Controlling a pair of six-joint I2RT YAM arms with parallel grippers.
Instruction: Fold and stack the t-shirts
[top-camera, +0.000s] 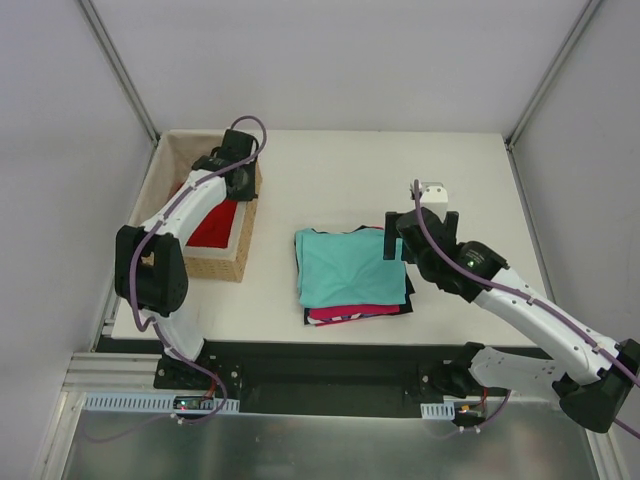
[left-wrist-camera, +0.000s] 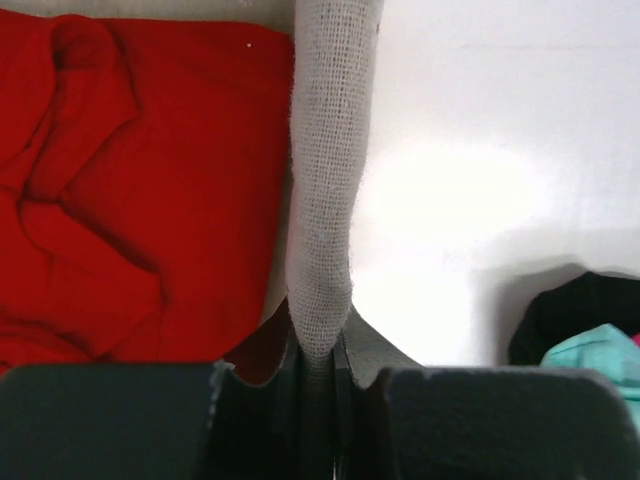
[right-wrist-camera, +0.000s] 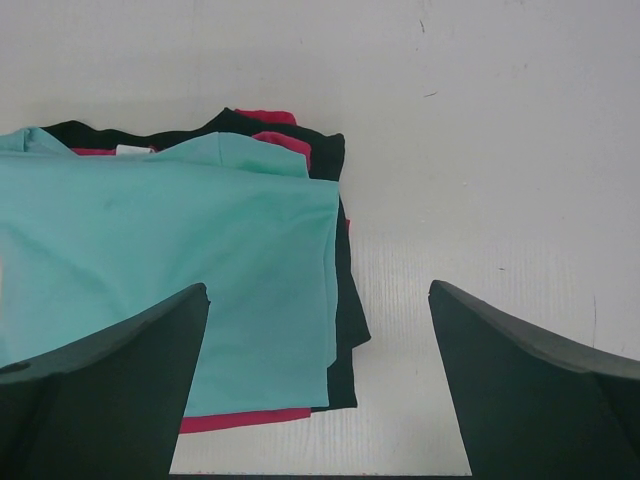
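Right gripper (right-wrist-camera: 318, 288) hovered over desk (top-camera: 330, 170), jaws wide open, empty, just right of stack near desk's near edge. Stack was folded: teal t-shirt (top-camera: 345, 265) on top, magenta-pink t-shirt (top-camera: 345, 314) and black t-shirt (top-camera: 408, 292) beneath. Left gripper (left-wrist-camera: 320, 372) was at basket (top-camera: 215, 265) by desk's left edge, jaws closed on beige lining (left-wrist-camera: 320, 200) at basket's right-hand rim. Red t-shirt (left-wrist-camera: 130, 180) lay crumpled inside basket.

On my left the red t-shirt (top-camera: 213, 226) lies crumpled in the basket (top-camera: 222, 266). Ahead on the table (top-camera: 330, 180), the teal t-shirt (top-camera: 347, 265) lies folded flat atop the magenta-pink t-shirt (top-camera: 340, 313) and the black t-shirt (top-camera: 407, 288).
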